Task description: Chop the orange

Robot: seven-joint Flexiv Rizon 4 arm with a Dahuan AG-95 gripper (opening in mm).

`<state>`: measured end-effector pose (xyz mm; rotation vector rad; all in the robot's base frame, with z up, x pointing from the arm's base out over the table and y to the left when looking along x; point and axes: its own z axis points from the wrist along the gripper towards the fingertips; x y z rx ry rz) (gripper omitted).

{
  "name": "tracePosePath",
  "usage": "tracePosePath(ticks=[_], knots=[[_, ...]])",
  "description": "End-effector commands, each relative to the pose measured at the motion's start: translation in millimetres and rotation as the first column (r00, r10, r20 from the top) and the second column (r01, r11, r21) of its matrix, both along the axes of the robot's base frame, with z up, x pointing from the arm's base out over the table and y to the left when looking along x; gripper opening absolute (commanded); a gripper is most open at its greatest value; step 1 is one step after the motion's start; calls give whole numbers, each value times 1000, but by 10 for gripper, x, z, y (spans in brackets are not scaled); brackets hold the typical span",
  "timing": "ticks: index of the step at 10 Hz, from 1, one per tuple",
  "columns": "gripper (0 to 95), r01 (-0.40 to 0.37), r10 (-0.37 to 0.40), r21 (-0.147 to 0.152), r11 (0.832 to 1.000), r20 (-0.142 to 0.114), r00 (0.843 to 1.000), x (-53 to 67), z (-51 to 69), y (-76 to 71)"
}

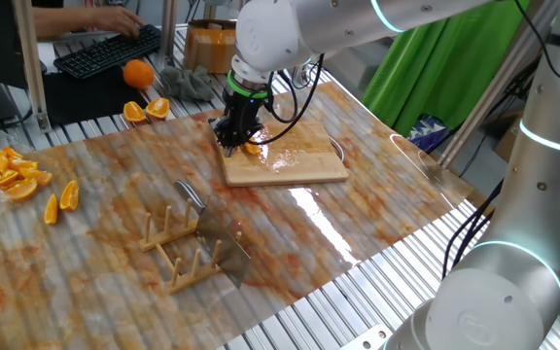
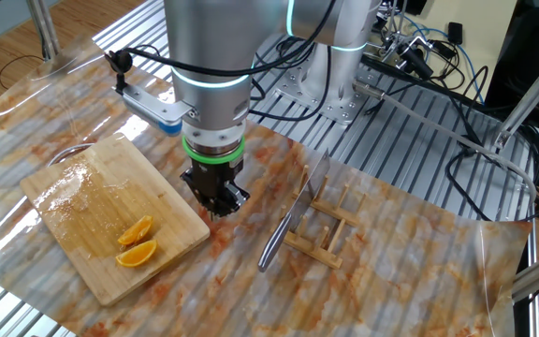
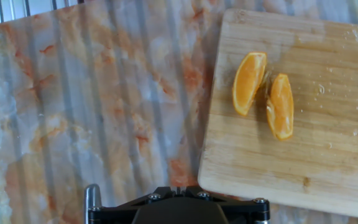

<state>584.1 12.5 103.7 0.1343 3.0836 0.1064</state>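
two orange (image 2: 137, 241) wedges sit on the board (image 2: 78, 201): light, soft, wet, slippery. your gripper (image 2: 216, 202) is closed, empty; take them by the rind.

Knife (image 2: 288, 225) on wooden rack (image 2: 323, 229), keyboard (image 1: 105, 51) behind.

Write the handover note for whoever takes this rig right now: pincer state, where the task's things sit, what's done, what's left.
Pincer: shut, empty, pointing down just off the cutting board's edge, over the tabletop.
Orange: two wedges lie on the board, side by side and about touching; the second wedge is next to the first.
Knife: parked in the wooden rack beside the board, not held.
Done: the orange on the board looks cut into two pieces.
Left: if more chopping is wanted, the knife must be picked up from the rack first.
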Motion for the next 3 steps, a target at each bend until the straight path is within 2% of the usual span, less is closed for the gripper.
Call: tracePosePath(ticks=[1, 3], knots=[[0, -1, 1, -2, 1000, -5, 1000, 1, -8, -2], [0, -2, 2, -7, 1000, -6, 1000, 1, -8, -1]])
